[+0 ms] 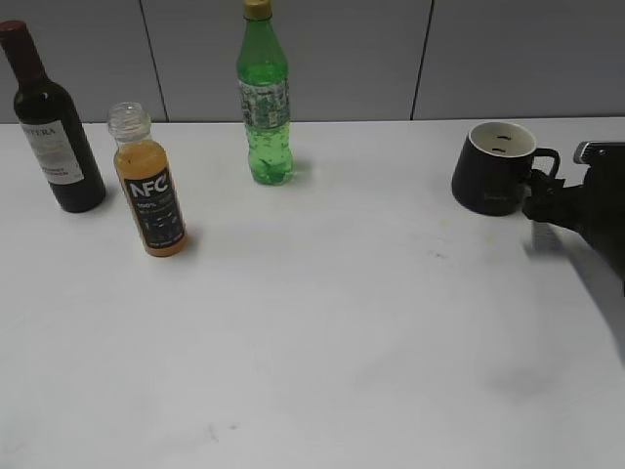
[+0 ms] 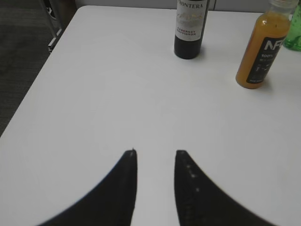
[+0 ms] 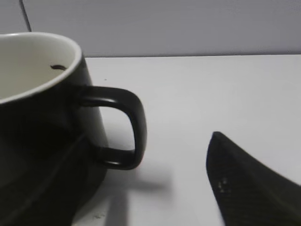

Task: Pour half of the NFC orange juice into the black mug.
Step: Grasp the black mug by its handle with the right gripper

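Note:
The NFC orange juice (image 1: 149, 186) stands upright and uncapped on the left of the white table, and it also shows at the top right of the left wrist view (image 2: 261, 52). The black mug (image 1: 493, 168) stands at the far right with its handle toward my right gripper (image 1: 543, 200). In the right wrist view the mug (image 3: 42, 127) fills the left side. The right gripper (image 3: 155, 155) is open, and the mug's handle lies between its fingers without being clamped. My left gripper (image 2: 155, 153) is open and empty over bare table, well short of the juice.
A dark wine bottle (image 1: 54, 122) stands left of the juice, also in the left wrist view (image 2: 190, 28). A tall green soda bottle (image 1: 265, 98) stands at the back centre. The table's left edge (image 2: 42, 75) drops to dark floor. A grey wall runs behind.

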{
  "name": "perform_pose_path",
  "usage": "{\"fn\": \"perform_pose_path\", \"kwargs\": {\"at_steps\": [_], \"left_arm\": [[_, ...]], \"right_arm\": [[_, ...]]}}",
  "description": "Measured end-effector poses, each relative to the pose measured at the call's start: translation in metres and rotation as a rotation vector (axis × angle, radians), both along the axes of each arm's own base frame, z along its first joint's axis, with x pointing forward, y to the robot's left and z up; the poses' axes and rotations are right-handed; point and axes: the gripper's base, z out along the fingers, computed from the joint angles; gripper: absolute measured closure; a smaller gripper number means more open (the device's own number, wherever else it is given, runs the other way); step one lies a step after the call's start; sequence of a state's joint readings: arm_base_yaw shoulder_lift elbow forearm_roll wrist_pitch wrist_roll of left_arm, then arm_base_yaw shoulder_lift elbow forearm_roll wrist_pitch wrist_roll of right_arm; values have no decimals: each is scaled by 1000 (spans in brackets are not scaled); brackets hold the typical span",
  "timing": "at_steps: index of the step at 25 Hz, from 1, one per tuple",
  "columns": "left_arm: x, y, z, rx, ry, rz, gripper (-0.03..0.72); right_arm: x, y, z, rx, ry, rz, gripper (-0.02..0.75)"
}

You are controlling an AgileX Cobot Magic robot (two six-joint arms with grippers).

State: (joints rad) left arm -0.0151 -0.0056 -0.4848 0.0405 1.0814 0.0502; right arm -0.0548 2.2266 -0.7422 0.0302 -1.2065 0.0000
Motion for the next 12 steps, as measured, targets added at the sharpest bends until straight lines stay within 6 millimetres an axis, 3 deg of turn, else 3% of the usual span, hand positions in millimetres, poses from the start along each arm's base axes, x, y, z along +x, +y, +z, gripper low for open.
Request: {"fn": "perform_pose_path", "kwargs": {"at_steps": [12], "left_arm": [[0, 0, 0, 0, 0, 0, 467]], "right_arm": [[8, -6, -4, -4, -11, 1, 143]]}}
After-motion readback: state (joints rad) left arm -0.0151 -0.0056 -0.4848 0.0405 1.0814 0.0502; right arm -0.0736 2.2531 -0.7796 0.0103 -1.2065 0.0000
